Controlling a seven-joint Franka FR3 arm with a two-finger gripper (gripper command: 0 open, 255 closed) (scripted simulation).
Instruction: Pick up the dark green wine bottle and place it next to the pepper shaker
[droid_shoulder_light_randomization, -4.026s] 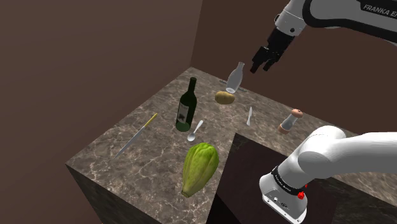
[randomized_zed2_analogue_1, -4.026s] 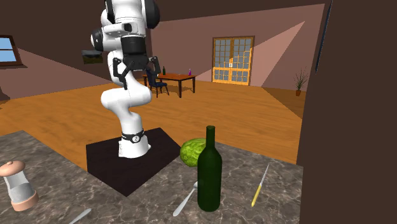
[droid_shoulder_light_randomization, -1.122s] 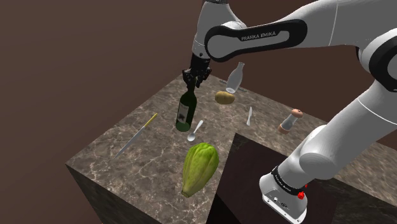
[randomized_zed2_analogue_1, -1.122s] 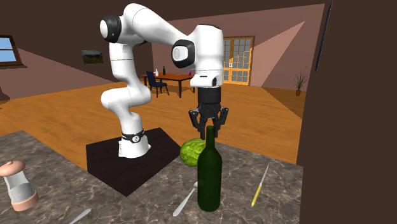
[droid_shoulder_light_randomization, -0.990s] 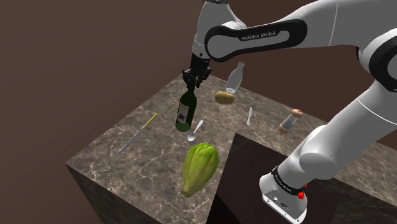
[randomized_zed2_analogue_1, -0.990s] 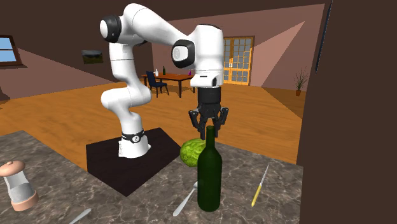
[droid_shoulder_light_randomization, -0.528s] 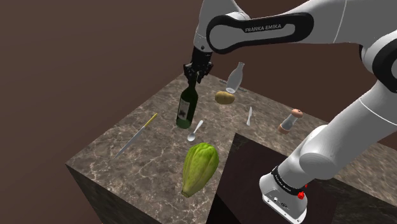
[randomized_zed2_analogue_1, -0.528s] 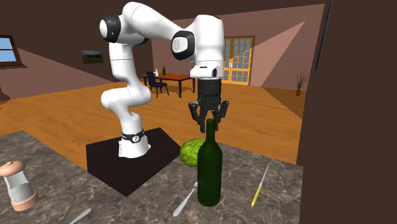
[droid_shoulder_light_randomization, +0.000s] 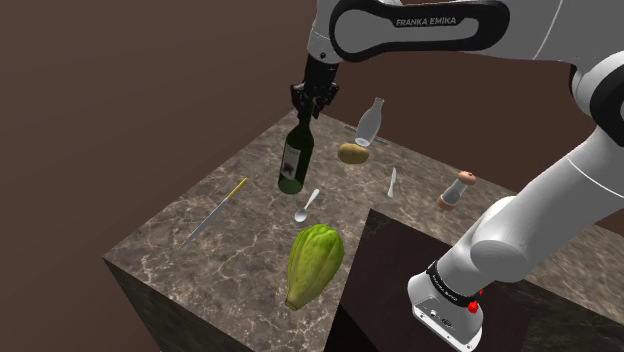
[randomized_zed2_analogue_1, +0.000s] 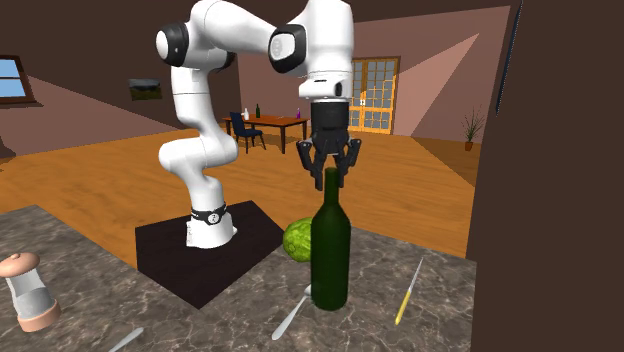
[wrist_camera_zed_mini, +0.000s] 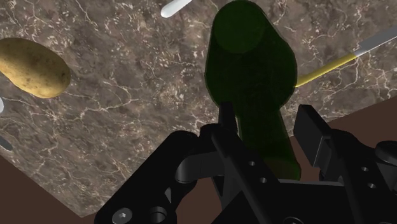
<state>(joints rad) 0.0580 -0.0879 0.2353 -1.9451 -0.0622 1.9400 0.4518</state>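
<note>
The dark green wine bottle (droid_shoulder_light_randomization: 294, 158) hangs upright a little above the marble counter (droid_shoulder_light_randomization: 240, 230), held by its neck. My gripper (droid_shoulder_light_randomization: 311, 108) is shut on the neck from above; the second exterior view shows the gripper (randomized_zed2_analogue_1: 330, 172) clasping the bottle (randomized_zed2_analogue_1: 330, 250) at its top. In the wrist view the bottle (wrist_camera_zed_mini: 251, 83) runs down from between the fingers (wrist_camera_zed_mini: 229, 121) toward the counter. The pepper shaker (droid_shoulder_light_randomization: 457, 189) stands at the shoulder view's right, well away from the bottle; the shaker (randomized_zed2_analogue_1: 28, 290) sits at the second exterior view's lower left.
Near the bottle are a potato (droid_shoulder_light_randomization: 351, 153), a clear glass bottle (droid_shoulder_light_randomization: 370, 122), a spoon (droid_shoulder_light_randomization: 306, 205), a white knife (droid_shoulder_light_randomization: 392, 182) and a yellow-handled knife (droid_shoulder_light_randomization: 218, 208). A ribbed green melon (droid_shoulder_light_randomization: 314, 262) lies close to the dark stand (droid_shoulder_light_randomization: 400, 250). Walls stand behind the counter.
My gripper has risen with the bottle in it. The bottle's base has left the counter and now hangs slightly above it.
</note>
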